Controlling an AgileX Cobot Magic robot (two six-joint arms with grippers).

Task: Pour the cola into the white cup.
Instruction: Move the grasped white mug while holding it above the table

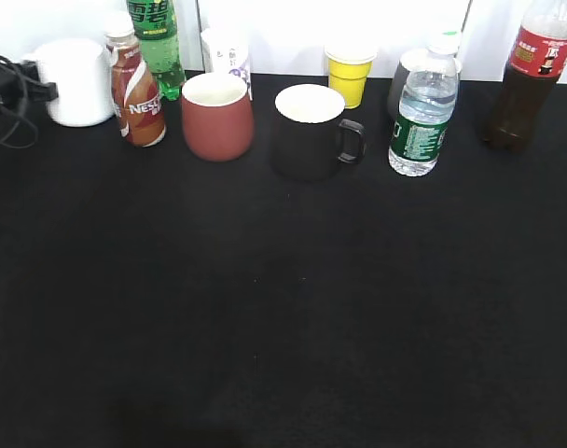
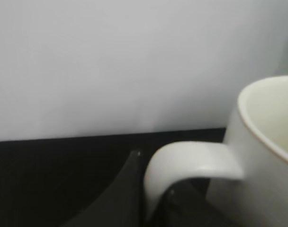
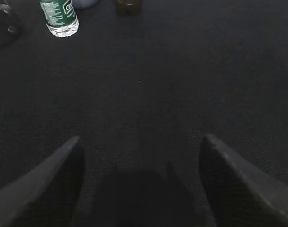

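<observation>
Right up against your left wrist camera is the white cup, its loop handle filling the lower middle of the frame. Your left tool sits at that handle, with one dark finger just left of the loop and more dark tool showing through and under it, so it looks closed on the handle, though the blur makes the actual contact hard to judge. In the exterior view that same cup sits at the far left of the desk, with the dark tool against its left side.

Your right tool hangs above bare desk with both fingers spread wide, holding nothing.

Along the back row, left to right, you've got a Nestle bottle, a green soda bottle, a maroon cup with a printed paper cup behind it, a black mug, a yellow cup and a water bottle. Over at the far right back corner stands the cola, upright, well apart from the white cup and from both tools.
</observation>
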